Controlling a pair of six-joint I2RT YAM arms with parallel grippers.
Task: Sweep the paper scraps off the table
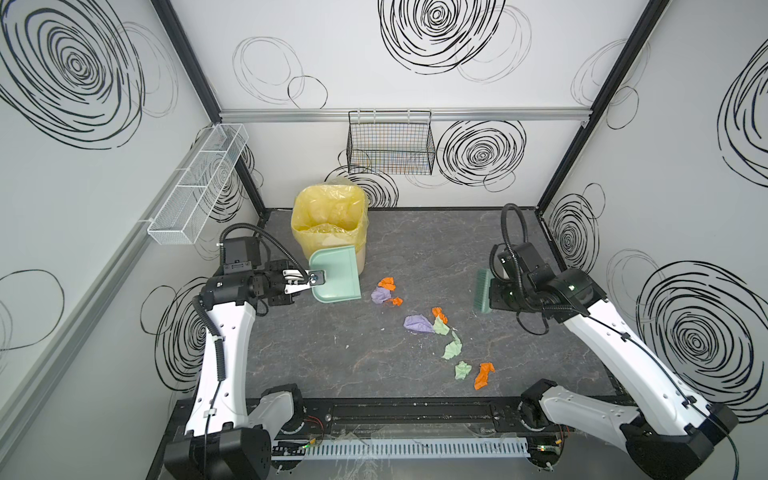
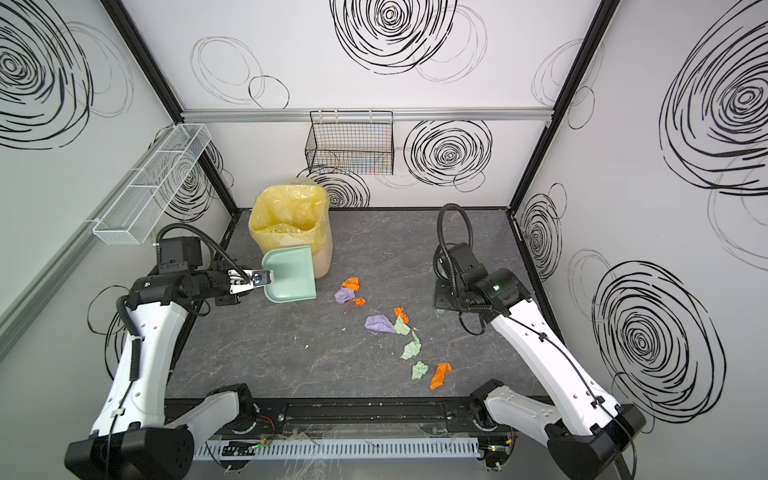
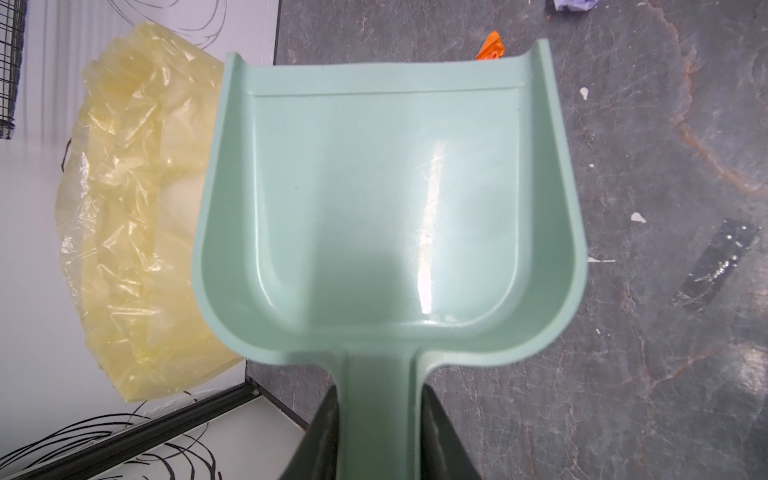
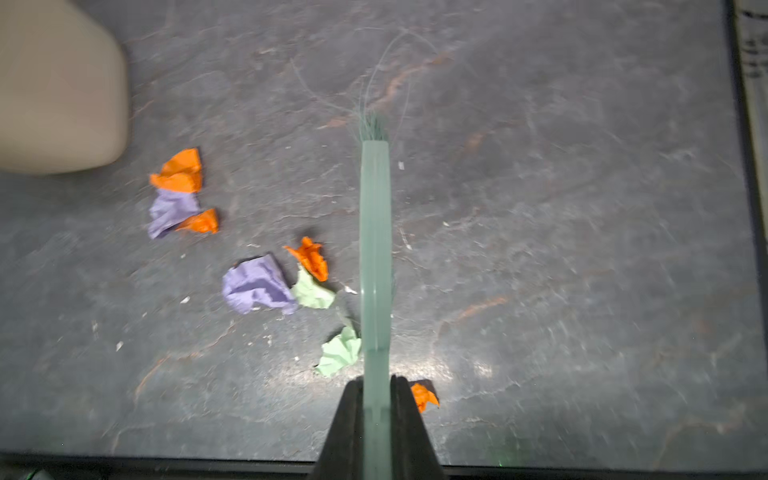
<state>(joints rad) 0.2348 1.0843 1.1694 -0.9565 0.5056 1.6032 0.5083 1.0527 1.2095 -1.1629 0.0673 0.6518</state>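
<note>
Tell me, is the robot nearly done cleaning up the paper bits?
Not nearly. Done: both tools are picked up. In hand: the left claw grips the dustpan, which is empty, and the right claw grips the brush. Left: the paper scraps lie scattered on the table, none in the pan yet.

Your left arm and right arm have white shells, black joints and a black ribbed cable at each wrist.
</note>
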